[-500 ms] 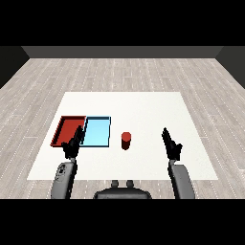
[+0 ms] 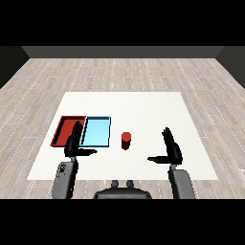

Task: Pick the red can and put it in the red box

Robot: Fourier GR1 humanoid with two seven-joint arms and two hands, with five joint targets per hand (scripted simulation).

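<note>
- The red can [image 2: 126, 140] is standing upright on the white table [image 2: 143, 110], a little right of the table's middle as seen from the head view, with nothing touching it.
- Just to the can's left, the light blue tray [image 2: 97, 131] is lying flat, with a narrow strip of bare table showing between the 2.
- The red tray [image 2: 64, 129] is sitting directly against the blue tray's left side, so the 2 trays are forming a side-by-side pair; the can is standing outside both.
- The right hand [image 2: 171, 149] is hanging over the table to the can's right, near it but apart, with its fingers reaching straight up and forward and its thumb sticking out leftward toward the can; it is spread wide and holding nothing.
- The left hand [image 2: 73, 146] is hovering over the near edges of the 2 trays, its fingers overlapping the seam between red and blue, its thumb pointing rightward; it too is spread wide and carrying nothing.
- Both grey forearms are coming in from the lower corners, the left forearm [image 2: 65, 178] below the trays and the right forearm [image 2: 182, 184] below the right hand.
- Around the table, a pale wood-plank floor [image 2: 124, 72] is stretching away toward a dark wall.
</note>
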